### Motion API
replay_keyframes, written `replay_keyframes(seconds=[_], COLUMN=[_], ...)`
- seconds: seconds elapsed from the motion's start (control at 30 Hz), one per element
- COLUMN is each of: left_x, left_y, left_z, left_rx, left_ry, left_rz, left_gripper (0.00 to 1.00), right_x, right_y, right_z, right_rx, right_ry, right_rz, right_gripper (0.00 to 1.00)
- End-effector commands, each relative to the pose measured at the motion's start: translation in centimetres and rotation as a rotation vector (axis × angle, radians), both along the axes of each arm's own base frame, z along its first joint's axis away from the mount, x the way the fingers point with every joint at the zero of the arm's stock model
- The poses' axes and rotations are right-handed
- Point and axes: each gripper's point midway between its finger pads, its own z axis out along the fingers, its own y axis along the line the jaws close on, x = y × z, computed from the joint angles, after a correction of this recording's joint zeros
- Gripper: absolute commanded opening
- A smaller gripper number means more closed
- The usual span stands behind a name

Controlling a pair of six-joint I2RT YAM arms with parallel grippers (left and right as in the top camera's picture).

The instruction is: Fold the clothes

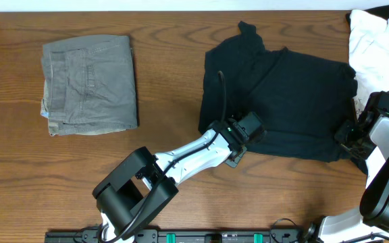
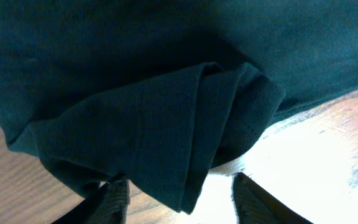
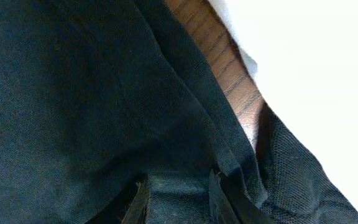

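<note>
A dark navy shirt point(image 1: 282, 94) lies spread at the centre right of the table. My left gripper point(image 1: 244, 133) is at its near-left edge. In the left wrist view its jaws point(image 2: 182, 202) are open, with a folded corner of the shirt point(image 2: 166, 124) hanging between the fingers. My right gripper point(image 1: 352, 133) is at the shirt's near-right corner. In the right wrist view its jaws point(image 3: 179, 199) are part open over the shirt's cloth point(image 3: 73, 93). Folded grey-green trousers point(image 1: 90, 84) lie at the left.
A white garment point(image 1: 377, 47) is heaped at the far right corner, touching the shirt's right edge; it also shows in the right wrist view point(image 3: 316, 74). Bare wooden table point(image 1: 174, 88) lies between the trousers and the shirt.
</note>
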Motion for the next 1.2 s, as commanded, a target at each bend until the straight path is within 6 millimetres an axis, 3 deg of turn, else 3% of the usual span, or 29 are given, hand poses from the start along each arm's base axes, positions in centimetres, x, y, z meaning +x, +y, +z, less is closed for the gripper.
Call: replay_keyframes(seconds=[0.0, 0.47, 0.73, 1.17], left_x=[0.38, 0.36, 0.26, -0.04], left_y=[0.24, 0.26, 0.40, 0.65], left_z=[-0.35, -0.40, -0.54, -0.73], left_rx=[0.024, 0.025, 0.029, 0.035], left_ry=[-0.013, -0.012, -0.010, 0.003], left_rz=[0.009, 0.009, 0.009, 0.013], left_gripper=[0.49, 0.48, 0.55, 0.55], right_x=[-2.79, -2.79, -2.79, -2.79], right_y=[3.92, 3.92, 3.92, 3.92], right_z=[-4.14, -4.14, -4.14, -4.14], right_rx=[0.179, 0.179, 0.179, 0.179], right_ry=[0.101, 0.101, 0.101, 0.101], right_rz=[0.026, 0.026, 0.026, 0.026], right_gripper=[0.31, 0.32, 0.32, 0.32])
